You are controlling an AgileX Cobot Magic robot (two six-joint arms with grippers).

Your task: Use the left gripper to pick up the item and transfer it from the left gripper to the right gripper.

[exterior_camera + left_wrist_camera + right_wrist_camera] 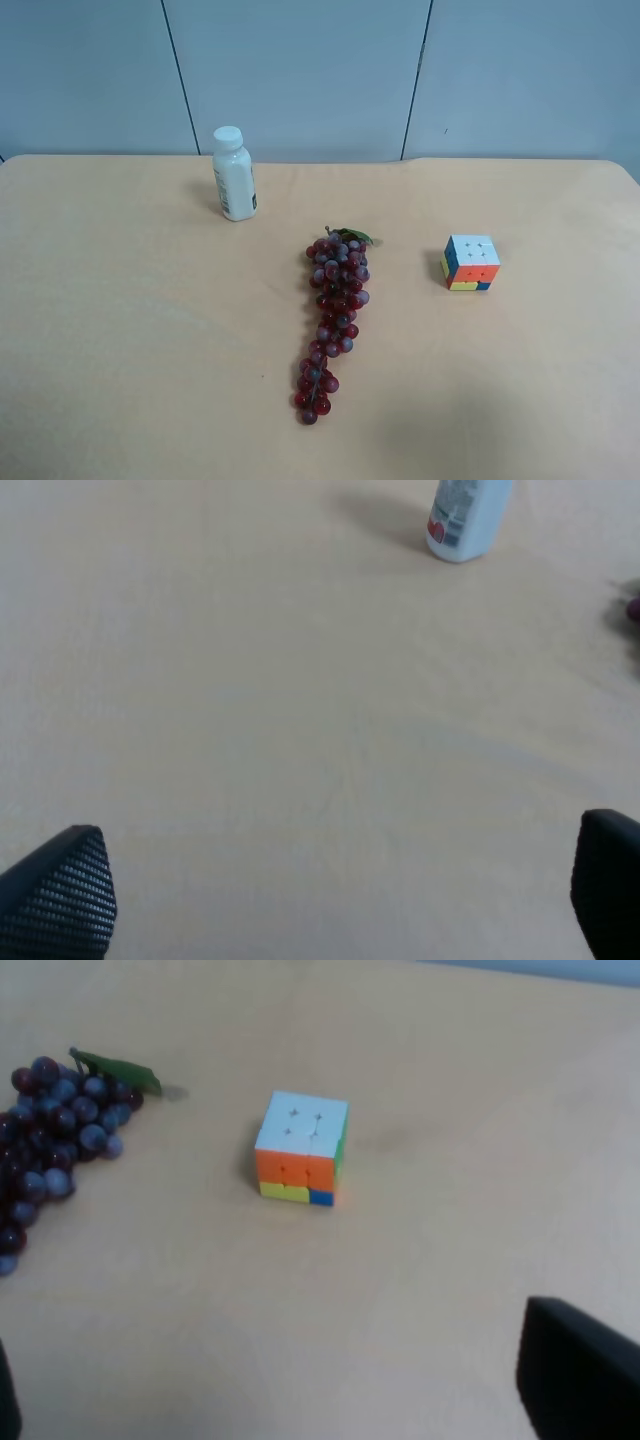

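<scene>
The item, a small puzzle cube (471, 262) with a white top and an orange front, rests on the tan table at the exterior high view's right. The right wrist view shows the cube (301, 1149) lying ahead of my right gripper (290, 1385), apart from it. That gripper is open, with only one black finger (580, 1370) plainly in frame. My left gripper (345, 885) is open over bare table, its fingertips (70, 890) wide apart and holding nothing. The cube is out of the left wrist view. Neither arm appears in the exterior high view.
A purple grape bunch (333, 318) lies in the middle of the table (120, 330), left of the cube. A white bottle (233, 175) stands at the back left, and the bottle (465, 518) also shows far ahead of the left gripper. A blue-grey wall runs behind the table.
</scene>
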